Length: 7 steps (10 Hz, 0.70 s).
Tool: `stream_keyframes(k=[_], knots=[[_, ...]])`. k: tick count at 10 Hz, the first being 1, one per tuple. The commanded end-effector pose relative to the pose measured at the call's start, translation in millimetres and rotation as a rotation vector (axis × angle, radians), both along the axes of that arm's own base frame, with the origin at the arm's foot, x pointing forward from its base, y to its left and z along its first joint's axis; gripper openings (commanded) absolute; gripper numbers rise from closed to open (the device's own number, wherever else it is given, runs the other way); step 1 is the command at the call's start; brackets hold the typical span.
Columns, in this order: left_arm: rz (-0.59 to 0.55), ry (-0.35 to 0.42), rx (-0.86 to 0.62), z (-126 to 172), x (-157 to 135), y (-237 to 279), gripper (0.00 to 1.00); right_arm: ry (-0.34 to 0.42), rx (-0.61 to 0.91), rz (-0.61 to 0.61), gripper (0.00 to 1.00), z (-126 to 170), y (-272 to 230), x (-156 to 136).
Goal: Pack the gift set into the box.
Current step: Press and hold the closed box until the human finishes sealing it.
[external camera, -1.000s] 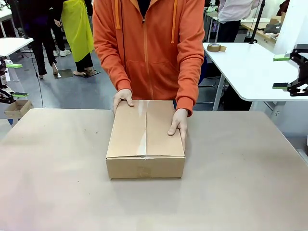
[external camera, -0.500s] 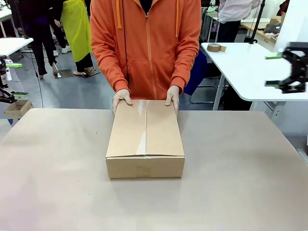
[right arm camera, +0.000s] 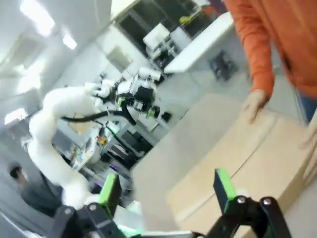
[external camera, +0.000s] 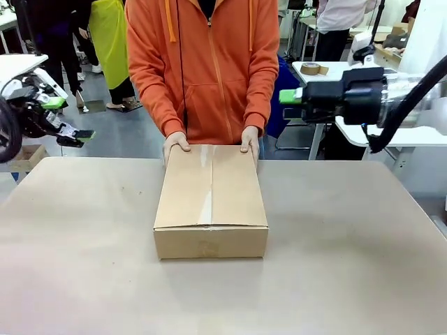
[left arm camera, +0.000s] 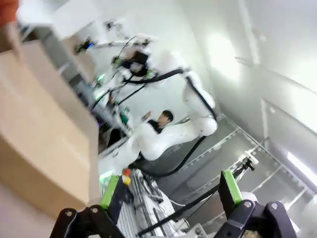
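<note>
Box: brown carton with its flaps down, at mid-counter, long side running near to far.
Handling: probably stiff and fairly light; the flaps look thin and bendable, so take it by the side walls, or lift a flap at the centre seam.
Person: one hand and other hand rest on the far corners.
Left gripper: raised beyond the far left edge, fingers apart, empty.
Right gripper: high at far right, level, aimed leftward; fingers apart, empty.
Counter: beige.
</note>
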<state>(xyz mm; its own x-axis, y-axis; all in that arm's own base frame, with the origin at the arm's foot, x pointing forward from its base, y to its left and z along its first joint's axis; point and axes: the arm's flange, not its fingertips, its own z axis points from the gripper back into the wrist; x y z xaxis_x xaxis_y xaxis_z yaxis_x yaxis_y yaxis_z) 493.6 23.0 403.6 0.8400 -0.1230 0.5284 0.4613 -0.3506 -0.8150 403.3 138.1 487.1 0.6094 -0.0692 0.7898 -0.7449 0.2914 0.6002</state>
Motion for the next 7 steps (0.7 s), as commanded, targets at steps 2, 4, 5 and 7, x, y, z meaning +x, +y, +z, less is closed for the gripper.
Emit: stream_keyframes(k=[2, 4, 5, 7], knots=[[0.000, 0.000, 0.000, 0, 0, 0, 1.00, 0.000, 0.000, 0.000, 1.00, 0, 0, 0], [0.000, 0.000, 0.000, 0, 0, 0, 1.00, 0.000, 0.000, 0.000, 1.00, 0, 0, 0], [0.000, 0.000, 0.000, 0, 0, 0, 1.00, -0.107, -0.008, 0.013, 1.00, -8, -2, 0], [-0.013, -0.319, 0.052, -5, -6, -23, 1.00, -0.331, 0.016, 0.381, 1.00, -30, 33, 19]])
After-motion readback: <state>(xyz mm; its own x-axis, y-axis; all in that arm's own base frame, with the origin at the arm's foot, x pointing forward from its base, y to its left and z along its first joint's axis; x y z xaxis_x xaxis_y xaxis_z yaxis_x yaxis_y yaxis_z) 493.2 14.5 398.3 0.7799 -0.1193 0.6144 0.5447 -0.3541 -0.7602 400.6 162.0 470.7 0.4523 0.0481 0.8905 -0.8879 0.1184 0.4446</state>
